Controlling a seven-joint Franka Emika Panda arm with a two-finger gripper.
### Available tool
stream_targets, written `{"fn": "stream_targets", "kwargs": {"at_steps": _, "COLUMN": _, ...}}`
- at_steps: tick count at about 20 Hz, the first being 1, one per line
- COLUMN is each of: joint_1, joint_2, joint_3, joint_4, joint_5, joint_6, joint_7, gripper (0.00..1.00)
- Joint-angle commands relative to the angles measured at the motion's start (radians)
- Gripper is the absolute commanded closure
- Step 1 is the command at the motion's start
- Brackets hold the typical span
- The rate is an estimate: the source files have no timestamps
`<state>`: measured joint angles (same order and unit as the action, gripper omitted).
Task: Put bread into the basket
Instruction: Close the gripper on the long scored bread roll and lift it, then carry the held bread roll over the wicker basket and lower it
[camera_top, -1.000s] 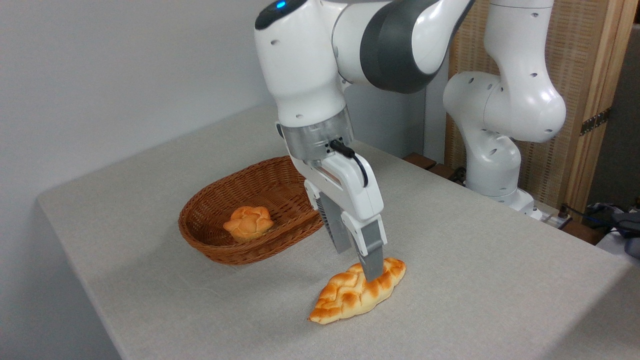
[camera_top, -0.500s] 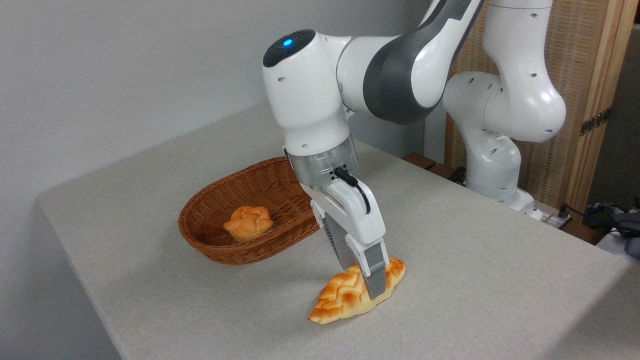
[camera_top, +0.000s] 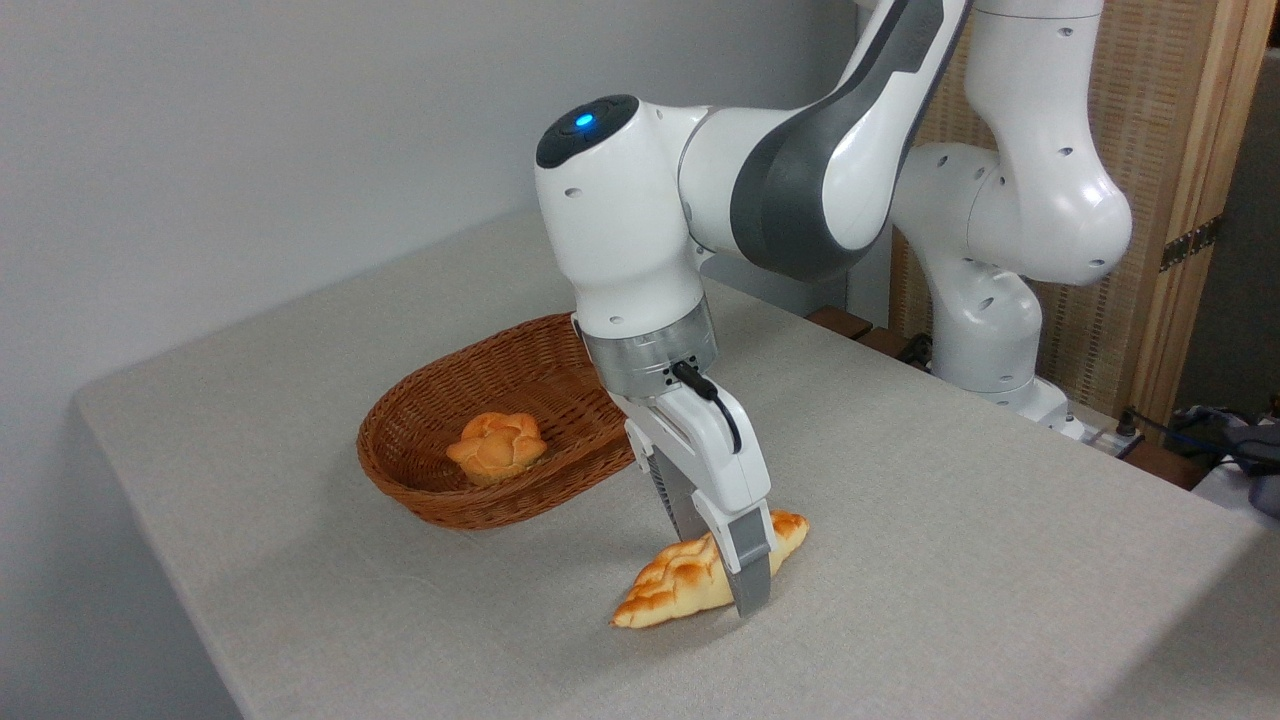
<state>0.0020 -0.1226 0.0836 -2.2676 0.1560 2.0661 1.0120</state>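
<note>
The bread (camera_top: 690, 585), a braided golden-brown loaf pointed at both ends, lies on the grey table (camera_top: 950, 560) near the front edge, outside the basket (camera_top: 470, 505) and to the right of it. We see the gripper (camera_top: 735, 575) of the white robot arm (camera_top: 780, 190) lowered over the loaf's right half, one grey finger (camera_top: 752, 570) crossing its near side with the tip down close to the tabletop, the other finger mostly hidden behind the loaf. The fingers straddle the loaf across its width, but we cannot tell from this angle whether they are pressing on the crust or standing just off it. The loaf lies upright, its braided top facing up and its pale side facing the camera.

The reddish-brown wicker basket sits on the table behind and to the left of the loaf, apart from it. Inside it, near the front wall, rests a small orange flower-shaped bun (camera_top: 497, 447). Behind the table, the arm's base stands at the right before a wooden-framed woven screen (camera_top: 1160, 150), and a plain grey wall (camera_top: 250, 140) fills the left.
</note>
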Motion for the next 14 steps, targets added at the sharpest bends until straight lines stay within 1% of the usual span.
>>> {"fn": "stream_targets", "kwargs": {"at_steps": 1, "joint_1": -0.008, "joint_2": 0.003, "joint_3": 0.013, "joint_4": -0.023, "joint_5": -0.001, "joint_6": 0.023, "joint_7": 0.01, "gripper": 0.27}}
{"fn": "stream_targets", "kwargs": {"at_steps": 3, "joint_1": -0.008, "joint_2": 0.003, "joint_3": 0.013, "joint_4": -0.023, "joint_5": -0.022, "joint_6": 0.022, "joint_7": 0.011, "gripper": 0.45}}
{"fn": "stream_targets", "kwargs": {"at_steps": 6, "joint_1": -0.008, "joint_2": 0.003, "joint_3": 0.013, "joint_4": -0.023, "joint_5": -0.029, "joint_6": 0.022, "joint_7": 0.014, "gripper": 0.54}}
{"fn": "stream_targets", "kwargs": {"at_steps": 7, "joint_1": -0.008, "joint_2": 0.003, "joint_3": 0.013, "joint_4": -0.023, "joint_5": -0.029, "joint_6": 0.019, "joint_7": 0.014, "gripper": 0.56}}
{"fn": "stream_targets", "kwargs": {"at_steps": 14, "joint_1": -0.008, "joint_2": 0.003, "joint_3": 0.013, "joint_4": -0.023, "joint_5": -0.029, "joint_6": 0.016, "joint_7": 0.016, "gripper": 0.57}}
